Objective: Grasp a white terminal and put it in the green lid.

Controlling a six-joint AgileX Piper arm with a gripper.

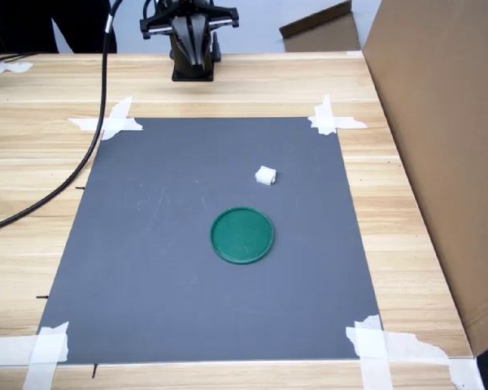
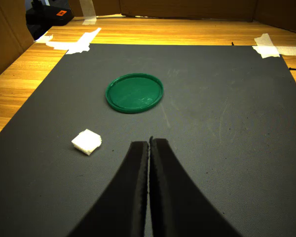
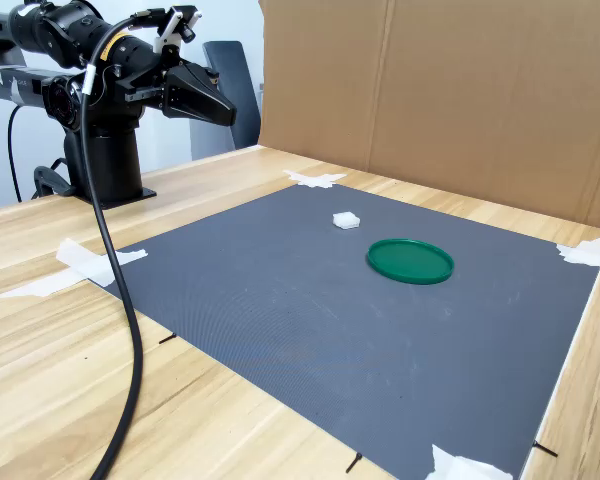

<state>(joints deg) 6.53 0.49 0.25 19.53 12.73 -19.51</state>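
A wooden table (image 1: 228, 85) is covered by a dark grey mat (image 1: 163, 268), taped at its corners with white masking tape (image 1: 333, 122); a black cable (image 3: 120, 330) is laid across the wood.

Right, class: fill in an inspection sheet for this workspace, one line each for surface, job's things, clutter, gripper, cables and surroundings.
Surface: dark grey mat taped at its corners to a wooden table.
Job's things: white terminal on the mat, apart from the green lid; lid holds nothing.
Clutter: nothing seen.
Gripper: gripper shut, holding nothing, raised above the mat.
Cables: black cable hangs from the arm across the table.
Surroundings: cardboard panels along the table's edge.
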